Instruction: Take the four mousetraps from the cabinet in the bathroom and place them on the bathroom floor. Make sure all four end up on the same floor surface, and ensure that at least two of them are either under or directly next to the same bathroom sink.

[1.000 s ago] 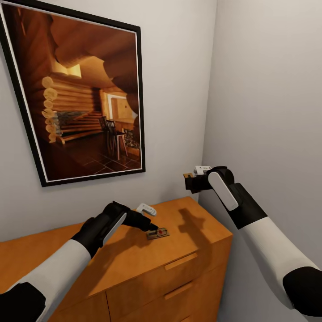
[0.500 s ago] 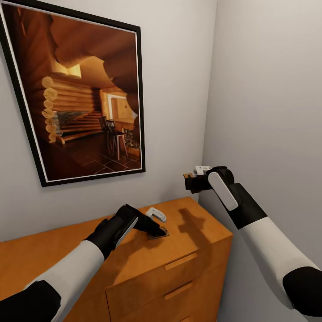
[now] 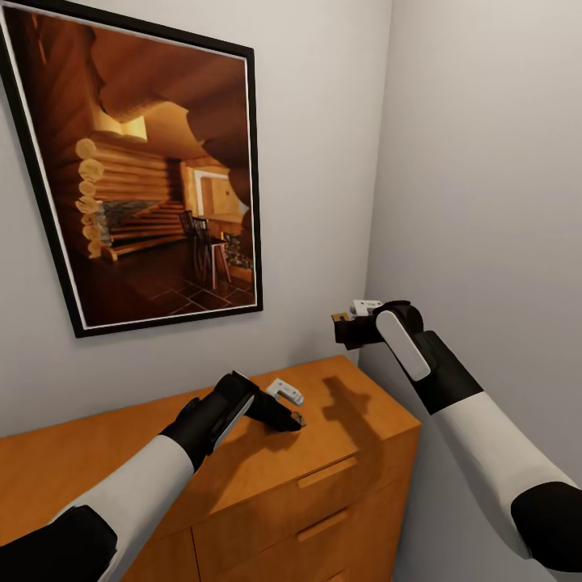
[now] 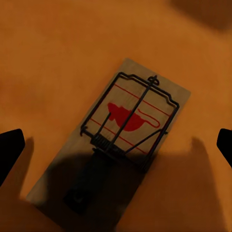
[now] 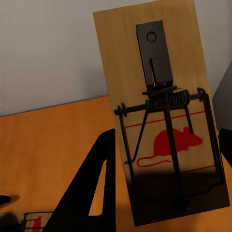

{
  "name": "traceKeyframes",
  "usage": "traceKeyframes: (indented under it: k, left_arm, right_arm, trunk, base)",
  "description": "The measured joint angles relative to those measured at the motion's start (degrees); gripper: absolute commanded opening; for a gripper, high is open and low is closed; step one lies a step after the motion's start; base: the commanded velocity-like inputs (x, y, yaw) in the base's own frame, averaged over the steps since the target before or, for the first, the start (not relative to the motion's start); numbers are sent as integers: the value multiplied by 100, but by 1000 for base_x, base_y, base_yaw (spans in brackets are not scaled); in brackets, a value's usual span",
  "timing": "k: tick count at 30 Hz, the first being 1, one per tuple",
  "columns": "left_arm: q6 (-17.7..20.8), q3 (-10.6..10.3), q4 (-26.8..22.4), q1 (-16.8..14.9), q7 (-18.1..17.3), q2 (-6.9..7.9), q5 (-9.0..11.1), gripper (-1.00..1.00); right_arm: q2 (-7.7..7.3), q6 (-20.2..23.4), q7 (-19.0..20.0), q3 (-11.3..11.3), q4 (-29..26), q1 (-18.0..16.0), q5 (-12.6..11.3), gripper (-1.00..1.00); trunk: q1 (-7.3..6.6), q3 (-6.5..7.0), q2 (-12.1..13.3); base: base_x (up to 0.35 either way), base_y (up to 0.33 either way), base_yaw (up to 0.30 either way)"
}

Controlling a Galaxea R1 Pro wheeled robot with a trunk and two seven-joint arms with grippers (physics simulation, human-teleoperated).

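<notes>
Your head view looks down into the corner over the cabinet [image 3: 323,453]; the left wrist view sits close above its orange top, the right one is raised, with the top behind the held trap.

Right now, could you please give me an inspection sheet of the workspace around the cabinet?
Surface: flat orange-brown cabinet top, drawers with slot handles below.
Job's things: one mousetrap lies flat on the cabinet top; a second mousetrap is held up in the air by the right arm.
Clutter: nothing seen.
Grippers: left tool is down over the lying trap, fingers spread on either side, not closed; right tool is shut on the second trap, raised near the corner.
Cables: nothing seen.
Surroundings: framed picture of a log interior on the pale wall; room corner at right.
</notes>
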Motion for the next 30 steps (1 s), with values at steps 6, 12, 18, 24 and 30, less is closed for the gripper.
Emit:
traceKeyframes:
  k: [6, 12, 18, 24, 30]
  left_arm:
    - [-7, 1, 103, 0, 3, -3, -5, 100]
    - [-88, 2, 257, 0, 7, -1, -4, 100]
    - [-408, 8, 474, -5, 0, 3, 47, 100]
    - [-589, 8, 544, -4, -5, -2, 72, 100]
    - [-635, 9, 560, -3, -3, 2, 84, 100]
  right_arm:
    - [0, 0, 0, 0, 0, -1, 0, -100]
    - [0, 0, 0, 0, 0, 0, 0, -100]
    - [0, 0, -1, 0, 0, -2, 0, -100]
    - [0, 0, 0, 0, 0, -2, 0, -100]
    - [0, 0, 0, 0, 0, -1, 0, -100]
  trunk:
    - [0, 0, 0]
    - [0, 0, 0]
    - [-1, 2, -2]
    - [-1, 1, -2]
    - [-1, 1, -2]
  base:
    - [0, 0, 0]
    - [0, 0, 0]
    - [0, 0, 0]
    - [0, 0, 0]
    - [0, 0, 0]
